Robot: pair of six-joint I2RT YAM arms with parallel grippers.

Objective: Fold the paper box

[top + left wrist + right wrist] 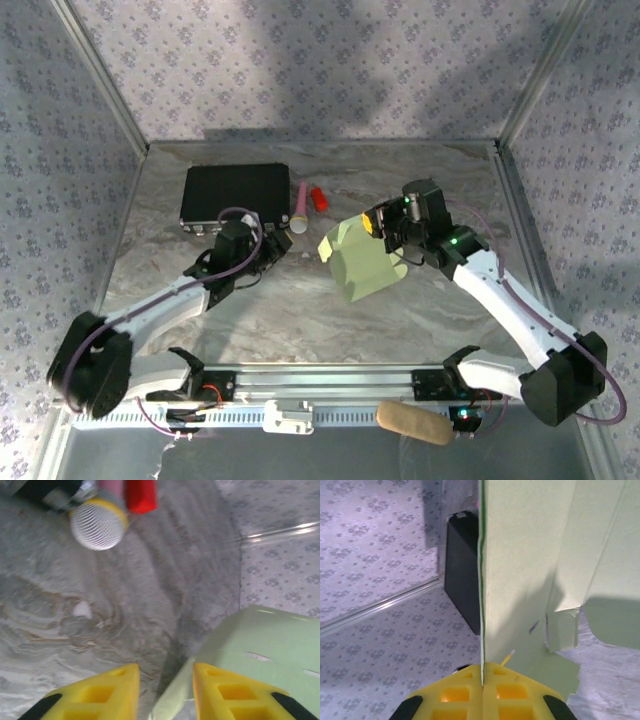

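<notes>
On our desk [300, 320] the paper box [365, 262] stands tilted up, right of centre. We judge it light, thin and floppy, quick to crease wrongly, so edges beside the fold lines suit best. Our right tool [482, 677] is pinched on one edge; our left tool [162, 692] gapes apart just beside a corner.

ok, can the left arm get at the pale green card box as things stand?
Probably yes: the left hand is open and the pale green card paper box sits right at its fingertips, nothing between. The right hand is shut on its opposite side.
</notes>
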